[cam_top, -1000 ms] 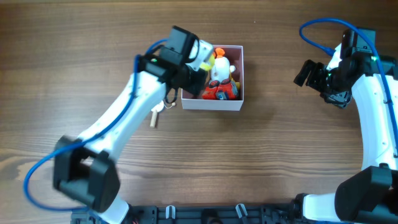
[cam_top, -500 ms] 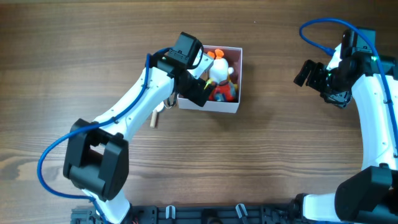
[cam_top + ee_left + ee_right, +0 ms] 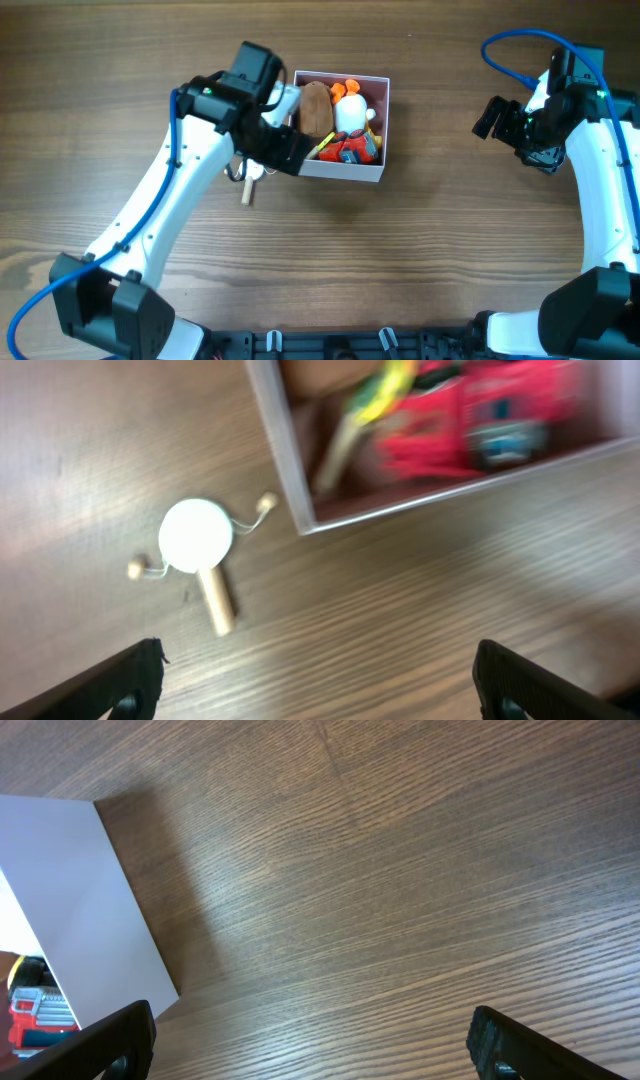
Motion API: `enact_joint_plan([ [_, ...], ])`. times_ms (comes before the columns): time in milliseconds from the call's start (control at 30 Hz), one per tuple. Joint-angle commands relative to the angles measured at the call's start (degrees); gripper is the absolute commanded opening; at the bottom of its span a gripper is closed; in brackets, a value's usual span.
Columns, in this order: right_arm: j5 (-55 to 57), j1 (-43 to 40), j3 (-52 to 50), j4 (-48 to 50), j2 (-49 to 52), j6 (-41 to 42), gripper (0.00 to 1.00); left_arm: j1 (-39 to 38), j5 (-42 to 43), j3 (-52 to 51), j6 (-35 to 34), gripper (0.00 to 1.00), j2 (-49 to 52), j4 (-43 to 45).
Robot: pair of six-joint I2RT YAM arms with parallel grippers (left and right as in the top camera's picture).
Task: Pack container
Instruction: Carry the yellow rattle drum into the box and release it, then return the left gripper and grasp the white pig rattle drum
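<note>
One worktop (image 3: 420, 260), two arms, one container (image 3: 345, 170) at its upper middle: the left arm (image 3: 170, 195) hangs at the box's left wall and the right arm (image 3: 605, 180) is well apart, so left is nearer; left fingers (image 3: 120, 685) are spread wide with nothing between them, right fingers (image 3: 110, 1040) likewise. Inside, at least three toys: one brown plush (image 3: 316, 106), one white-orange figure (image 3: 350, 108), one red piece (image 3: 358, 150), full count unclear. One drum rattle (image 3: 197, 538) lies outside, just beside the near-left corner, behind-left of the left fingers, handle axis pointing back toward the near edge; likely the next pick
</note>
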Motion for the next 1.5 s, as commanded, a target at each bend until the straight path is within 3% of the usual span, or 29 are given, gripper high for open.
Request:
enact_joint_plan([
  [0, -0.3, 0.1, -0.8, 0.2, 0.6, -0.7, 0.99, 4.8, -0.3, -10.5, -10.4, 1.0, 2.2, 4.3],
  [100, -0.3, 0.1, -0.8, 0.2, 0.6, -0.7, 0.99, 6.9, -0.3, -19.0, -15.1, 1.0, 2.5, 10.7],
  [267, -0.3, 0.1, -0.8, 0.4, 0.6, -0.7, 1.0, 7.5, -0.3, -28.3, -14.8, 1.0, 2.5, 21.9],
  [400, -0.3, 0.1, -0.8, 0.2, 0.6, -0.7, 1.0, 7.5, -3.1, -29.5, -14.8, 0.84, 2.7, 25.9],
  [433, -0.3, 0.1, -0.8, 0.0, 0.6, -0.7, 1.0, 7.5, -4.0, -29.5, -14.8, 0.72, 3.1, 26.3],
  [767, -0.3, 0.1, -0.8, 0.0, 0.6, -0.7, 0.99, 7.5, -4.9, -29.5, -14.4, 0.7, 10.0, 30.3],
  [800, -0.3, 0.1, -0.8, 0.1, 0.6, -0.7, 0.99, 7.5, -4.9, -29.5, -13.6, 0.66, 10.6, 30.7],
  [967, -0.3, 0.1, -0.8, 0.2, 0.6, -0.7, 1.0, 7.5, -4.9, -29.5, -12.7, 0.37, 11.0, 31.3],
  [1200, -0.3, 0.1, -0.8, 0.4, 0.6, -0.7, 0.99, 7.5, -4.6, -27.8, -11.5, 0.06, 9.3, 26.8],
  [1467, -0.3, 0.1, -0.8, 0.4, 0.6, -0.7, 0.99, 7.5, -4.6, -15.4, -11.6, 0.04, 3.4, 14.4],
])
